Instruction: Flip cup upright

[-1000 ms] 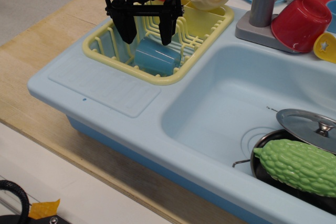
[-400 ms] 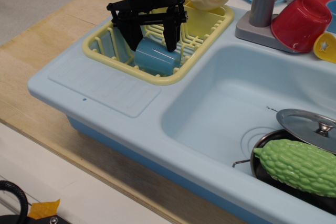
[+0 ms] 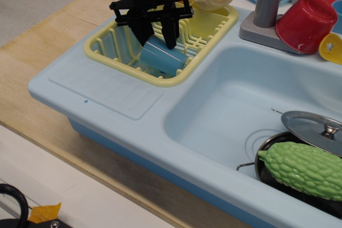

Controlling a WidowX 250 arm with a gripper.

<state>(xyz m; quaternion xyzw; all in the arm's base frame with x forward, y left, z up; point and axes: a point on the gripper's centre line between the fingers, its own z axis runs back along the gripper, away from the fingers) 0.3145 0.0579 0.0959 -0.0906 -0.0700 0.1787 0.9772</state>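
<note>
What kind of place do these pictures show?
Probably a toy kitchen set on a wooden table: a light blue plastic sink unit with a grey faucet, a yellow dish rack holding a blue cup under the gripper, and a plastic green vegetable in a pot.

The pincer [image 3: 158, 40], spread wide above the cup [image 3: 163, 59] a second ago, now sits lower in the upper-left of the frame with its two black fingers [image 3: 171, 34] drawn much closer together, pressing the cup's upper end. The cup lies shifted slightly right in the yellow rack [image 3: 107, 54].
</note>
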